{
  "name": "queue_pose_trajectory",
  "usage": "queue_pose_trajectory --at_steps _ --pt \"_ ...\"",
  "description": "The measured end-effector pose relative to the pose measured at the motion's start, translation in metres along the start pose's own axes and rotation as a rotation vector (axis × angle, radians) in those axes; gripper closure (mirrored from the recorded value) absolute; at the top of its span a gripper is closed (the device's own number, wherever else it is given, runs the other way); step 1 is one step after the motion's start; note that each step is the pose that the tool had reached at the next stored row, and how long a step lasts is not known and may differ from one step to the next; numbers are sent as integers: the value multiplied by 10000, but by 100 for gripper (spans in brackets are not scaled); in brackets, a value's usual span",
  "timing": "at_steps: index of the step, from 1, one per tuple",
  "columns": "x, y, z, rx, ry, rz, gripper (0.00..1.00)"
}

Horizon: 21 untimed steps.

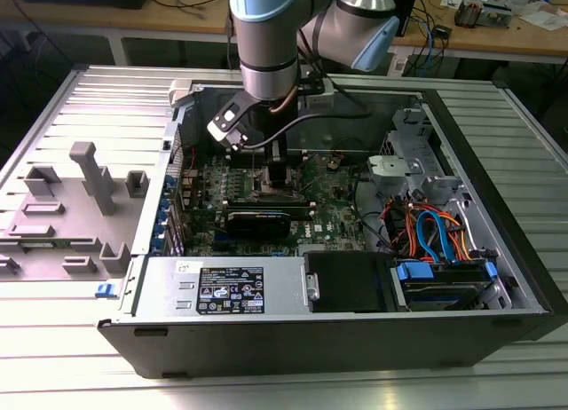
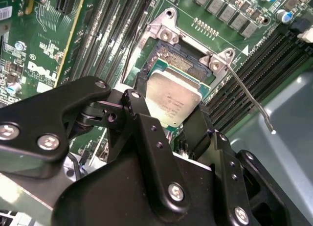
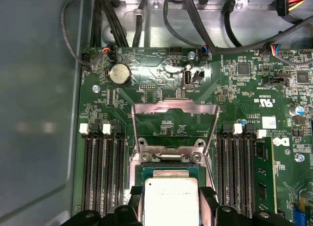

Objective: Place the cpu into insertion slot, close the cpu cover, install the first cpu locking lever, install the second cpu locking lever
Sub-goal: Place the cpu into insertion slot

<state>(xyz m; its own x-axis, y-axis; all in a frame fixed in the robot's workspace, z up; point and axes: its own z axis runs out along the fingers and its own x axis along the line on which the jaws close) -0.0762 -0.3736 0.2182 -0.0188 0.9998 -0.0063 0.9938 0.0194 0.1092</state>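
My end effector (image 3: 172, 212) is clamping the cpu (image 3: 171, 196) between its two black fingers (image 3: 208, 202), jaws narrowed to the chip's width. The cpu is sitting directly over the insertion slot (image 2: 178, 59) and covering most of it. In the second wrist view a strip of the slot's pin field is showing past the chip's edge. Whether the chip is resting in the slot I cannot tell.

The cpu cover (image 3: 176, 106) is standing raised and open at the slot's far edge. A thin locking lever (image 2: 250, 98) is sticking out from one corner of the slot.

Black memory slots (image 3: 103, 172) are flanking the slot on both sides, crowding close to my fingers. A coin battery (image 3: 119, 74) and cables (image 3: 193, 20) are lying beyond the cover.

In the exterior view the graphics card (image 1: 257, 221) is lying just beside the slot. Past it, a power supply (image 1: 284, 290) is carrying a printed label (image 1: 229, 290). White lettering is showing on the green board (image 3: 274, 113).
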Motion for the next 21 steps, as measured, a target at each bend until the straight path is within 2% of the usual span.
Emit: queue_pose_trajectory --at_steps 17,21 --pt "-1 -3 32 -2 -3 11 46" --pt "-1 -5 46 2 -154 -5 46"
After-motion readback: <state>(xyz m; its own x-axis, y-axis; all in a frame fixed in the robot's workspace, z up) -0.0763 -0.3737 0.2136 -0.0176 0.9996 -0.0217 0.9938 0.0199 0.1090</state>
